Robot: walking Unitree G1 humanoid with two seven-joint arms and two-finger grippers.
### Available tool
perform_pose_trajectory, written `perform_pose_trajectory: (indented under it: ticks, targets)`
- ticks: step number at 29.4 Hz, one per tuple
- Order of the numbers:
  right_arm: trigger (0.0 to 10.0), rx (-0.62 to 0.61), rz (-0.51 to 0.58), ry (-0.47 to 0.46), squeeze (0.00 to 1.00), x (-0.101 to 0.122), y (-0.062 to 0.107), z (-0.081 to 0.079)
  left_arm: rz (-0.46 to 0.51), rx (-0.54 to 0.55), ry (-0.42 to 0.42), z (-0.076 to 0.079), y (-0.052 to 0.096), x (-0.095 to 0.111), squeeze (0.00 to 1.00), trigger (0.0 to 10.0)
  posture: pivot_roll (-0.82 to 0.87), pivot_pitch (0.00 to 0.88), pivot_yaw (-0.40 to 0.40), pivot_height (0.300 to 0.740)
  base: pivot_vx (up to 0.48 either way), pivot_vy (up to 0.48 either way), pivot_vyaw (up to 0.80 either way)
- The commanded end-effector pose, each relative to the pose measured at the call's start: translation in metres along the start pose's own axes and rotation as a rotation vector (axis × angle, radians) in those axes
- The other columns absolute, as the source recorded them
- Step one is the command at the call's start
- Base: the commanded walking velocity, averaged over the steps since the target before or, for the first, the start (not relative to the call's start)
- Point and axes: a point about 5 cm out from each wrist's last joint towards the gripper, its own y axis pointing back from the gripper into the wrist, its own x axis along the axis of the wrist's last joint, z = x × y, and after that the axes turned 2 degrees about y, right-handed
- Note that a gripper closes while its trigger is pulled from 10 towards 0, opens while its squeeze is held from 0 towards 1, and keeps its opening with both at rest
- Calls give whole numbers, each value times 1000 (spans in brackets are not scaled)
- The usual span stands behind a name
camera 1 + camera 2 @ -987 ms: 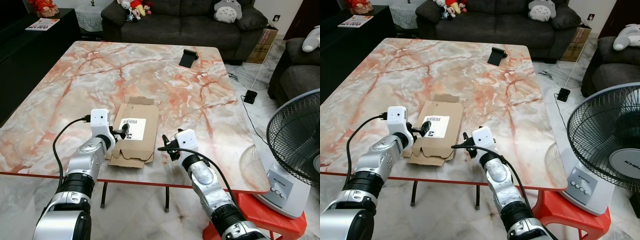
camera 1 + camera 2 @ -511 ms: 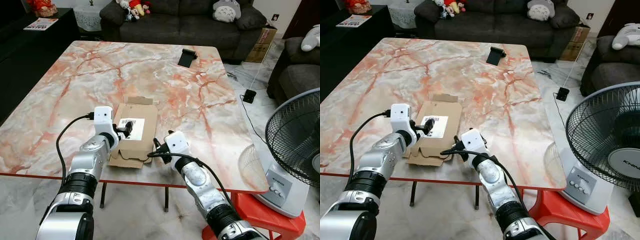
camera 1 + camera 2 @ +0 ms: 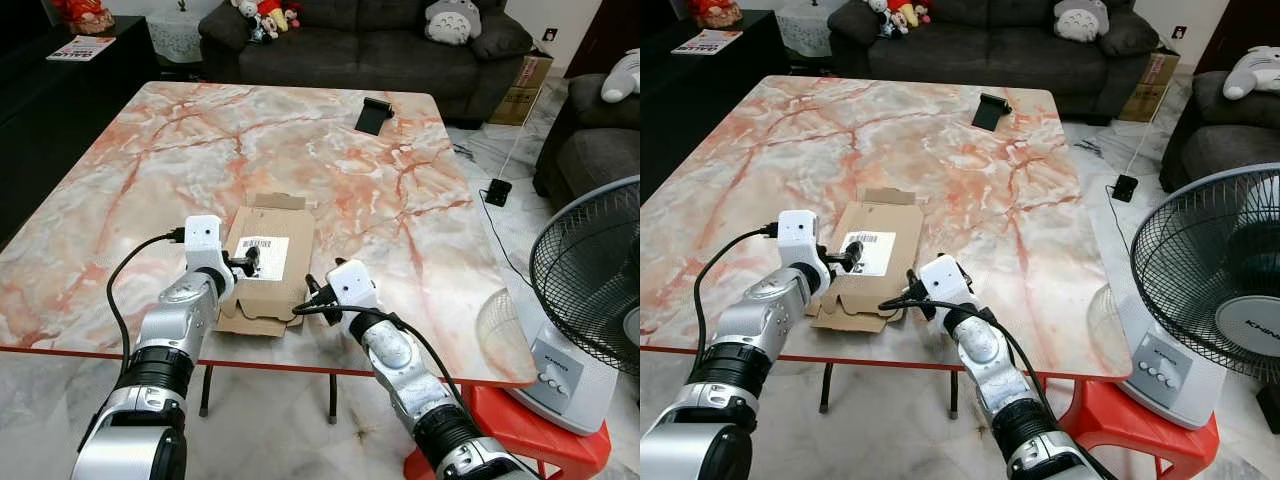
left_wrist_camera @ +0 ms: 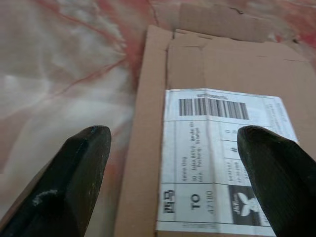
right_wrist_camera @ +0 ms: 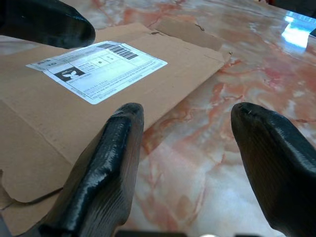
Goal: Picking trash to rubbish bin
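A flattened brown cardboard box [image 3: 288, 222] with a white shipping label [image 3: 264, 257] lies near the front edge of the marble table [image 3: 330, 170]. My left gripper [image 3: 246, 264] is open and low over the box's left side, its two fingers spread either side of the label [image 4: 222, 148]. My right gripper [image 3: 310, 291] is open at the box's right edge; one finger [image 5: 111, 163] hovers over the cardboard [image 5: 44, 128] and the other [image 5: 269, 153] over bare marble. Nothing is held.
A black phone stand [image 3: 375, 113] sits at the table's far side. A standing fan [image 3: 590, 290] and a red stool [image 3: 535, 440] stand close on the right. A dark sofa [image 3: 370, 45] lies beyond the table, and a black cabinet [image 3: 60, 90] on the left.
My right gripper has moved left, from beside the box up to its right edge. The left gripper has stayed over the label with only a slight shift.
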Motion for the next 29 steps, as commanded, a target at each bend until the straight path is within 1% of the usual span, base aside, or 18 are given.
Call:
perform_pose_trajectory:
  ticks: [1,5,12,19,26,29]
  targets:
    - [10000,18,22,19,0,6,-3,-3,-33,37,-19,-7,2,-4,0,10000,-17,67,-28,740,0,0,0]
    - [10000,21,23,20,0,7,-3,-3,-54,55,-11,-10,3,-7,0,10000,-16,68,-27,740,0,0,0]
    - [10000,35,22,29,0,6,-3,-6,-47,59,-9,-10,3,-5,0,10000,-12,70,-29,740,0,0,0]
    - [10000,53,45,33,0,11,-4,-9,-41,56,-7,-9,4,-3,0,10000,-9,67,-29,740,0,0,0]
    - [10000,66,46,47,0,13,-7,-11,-40,44,-9,-7,5,-3,0,10000,-2,48,-29,740,0,0,0]
    - [10000,87,33,59,0,11,-9,-16,-26,45,-18,-9,6,2,0,10000,17,35,-28,740,0,0,0]
